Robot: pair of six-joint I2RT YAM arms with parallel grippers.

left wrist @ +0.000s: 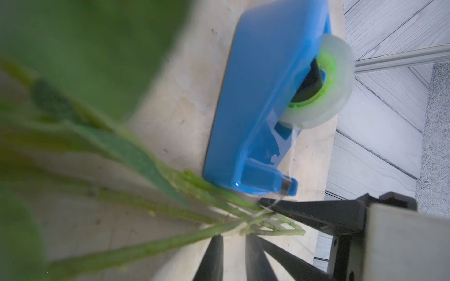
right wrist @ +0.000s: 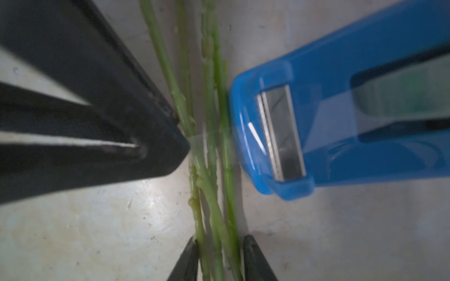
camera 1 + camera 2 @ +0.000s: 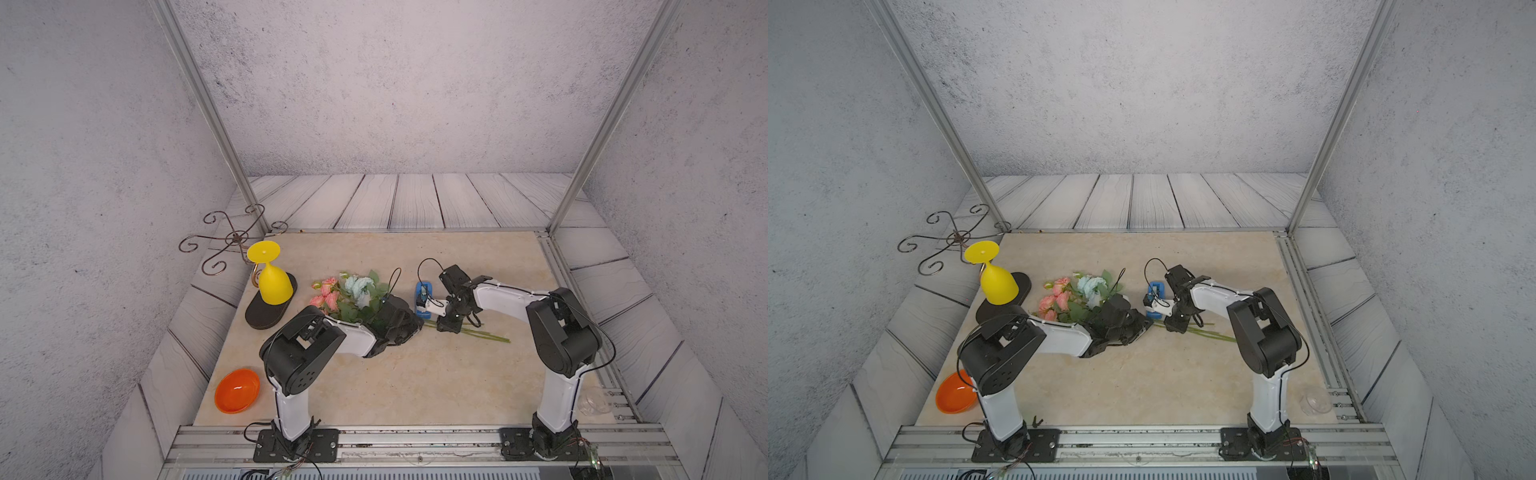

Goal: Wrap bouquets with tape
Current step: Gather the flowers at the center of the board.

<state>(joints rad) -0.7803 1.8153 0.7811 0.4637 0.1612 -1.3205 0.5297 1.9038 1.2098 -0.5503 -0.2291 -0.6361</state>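
The right gripper [image 2: 219, 239] has its jaws clamped on the stems [image 2: 227, 170], and just beyond their tips the left gripper [image 2: 186, 146] is closing on the free end of the tape [image 2: 198, 143], stretched over the stems from the dispenser [image 2: 316, 60] lying just across them. The bouquet [image 3: 332, 297] lies flat, its blooms back behind the left jaws. This looks like the first pass of the wrap; the next move likely calls for carrying that end round the bunch under tension without dragging the dispenser along.
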